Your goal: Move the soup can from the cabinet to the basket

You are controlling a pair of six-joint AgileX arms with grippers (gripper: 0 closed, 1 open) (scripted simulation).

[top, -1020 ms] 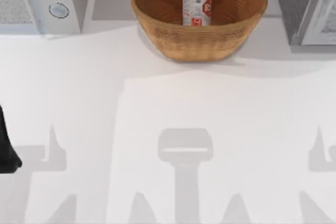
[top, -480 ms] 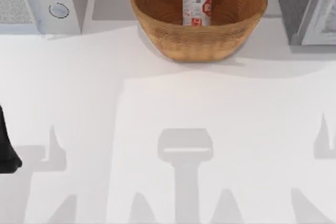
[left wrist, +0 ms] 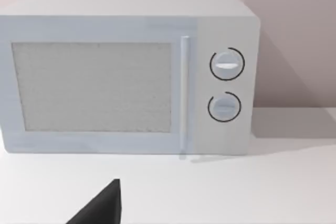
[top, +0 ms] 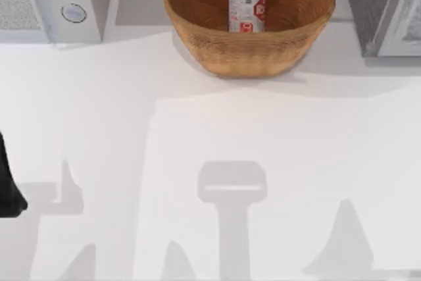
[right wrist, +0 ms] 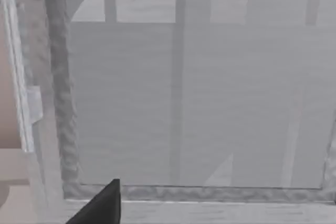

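The soup can [top: 247,3] stands upright inside the basket [top: 197,31], its silver top level and its white-and-red label facing the near side. It sits toward the far wall of the basket, about at the basket's middle from left to right. The basket rests on the white table [top: 197,136] at the far edge, about midway between the table's left and right sides.

The cabinet [top: 368,4] stands at the far right corner, its dark grey side facing the basket and its pale framed door panel at the right edge of the top view. It stands apart from the basket, with bare table between them. In the right wrist view the cabinet's door panel [right wrist: 199,103] is seen close up, with a dark finger [right wrist: 102,205] of the right gripper in front of it; whether that pincer is open or closed cannot be told.

At the far left corner stands a white microwave [top: 85,4] with two round knobs [left wrist: 227,64] beside its door. The left arm [top: 8,182] is parked at the left edge of the table, on the near side, well apart from the basket. In the left wrist view a dark finger [left wrist: 102,208] of the left gripper shows in front of the microwave; its pincer state cannot be told either.
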